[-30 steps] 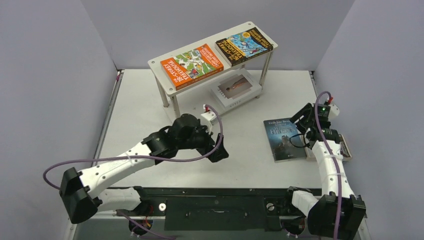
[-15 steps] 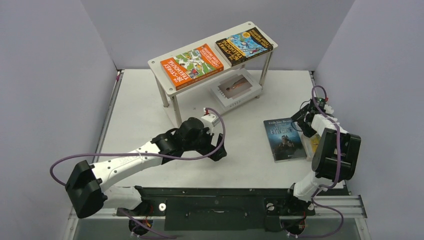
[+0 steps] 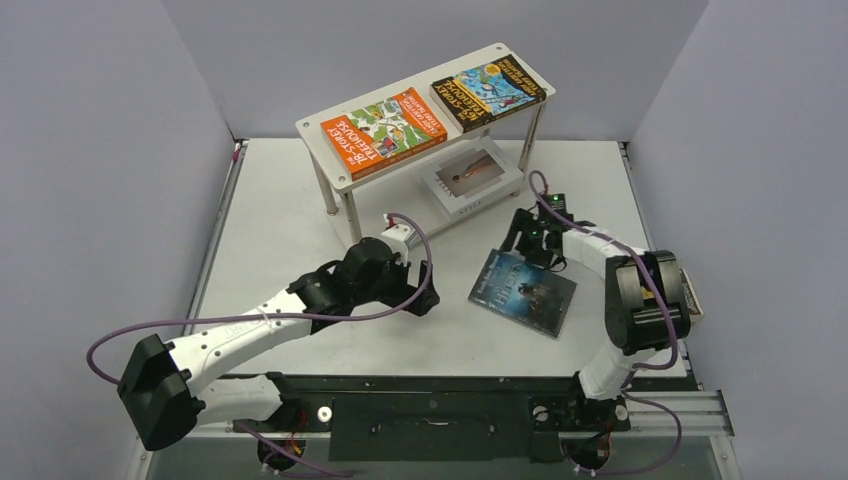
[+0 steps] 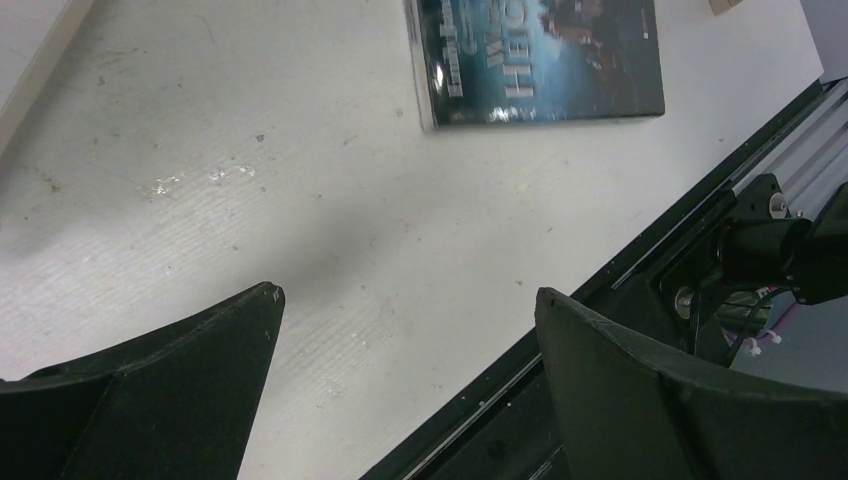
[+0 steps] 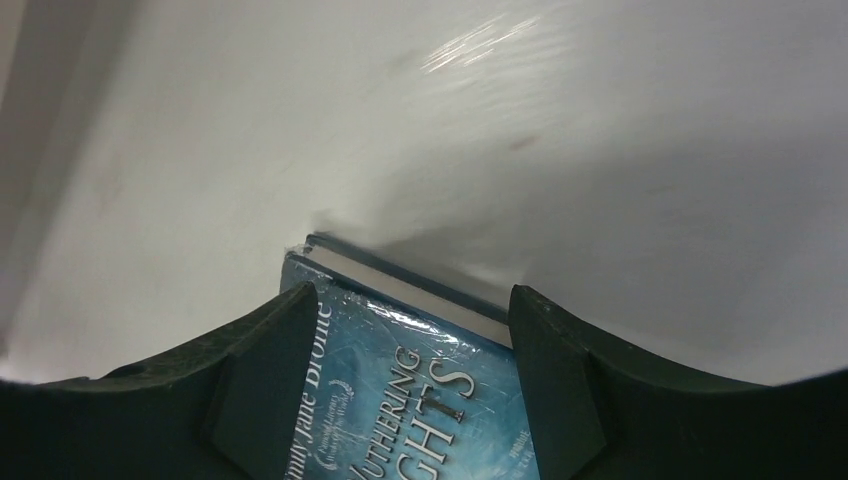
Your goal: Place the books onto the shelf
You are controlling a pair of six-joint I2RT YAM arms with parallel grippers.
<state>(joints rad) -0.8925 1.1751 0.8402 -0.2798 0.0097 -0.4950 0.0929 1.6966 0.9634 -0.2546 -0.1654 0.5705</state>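
Three of the books are on the shelf (image 3: pixel 318 140): the orange one (image 3: pixel 385 130) and the comic-cover one (image 3: pixel 490 90) lie flat on the top board, and the white one (image 3: pixel 470 178) lies on the lower board. The dark blue-grey book (image 3: pixel 525 292) lies flat on the bench (image 3: pixel 280 220), skewed, between the two arms and well short of the shelf. A sliver of what may be the fifth book (image 3: pixel 692 297) shows behind your right arm's elbow, too hidden to be sure.

The step in hand looks like picking up the dark book. Your right hand (image 3: pixel 528 250) sits low at its far corner. In the wrist view that hand (image 5: pixel 412 290) has its fingers spread wide, with the book's corner (image 5: pixel 420 400) showing between them. I see nothing pinched.

Your left hand (image 4: pixel 405 295) hovers over bare bench near the book's near-left side, fingers wide apart and empty. The cover (image 4: pixel 540 60) is at the top of its view.

A flat paperback gives you no edge to close on from above. The next move probably calls for tipping the corner up or sliding the book to the bench edge, so that one finger can get under the cover. Close only when the spine or the page edge sits between the fingers. If you bring the left hand in to help, keep the two hands apart over the book.
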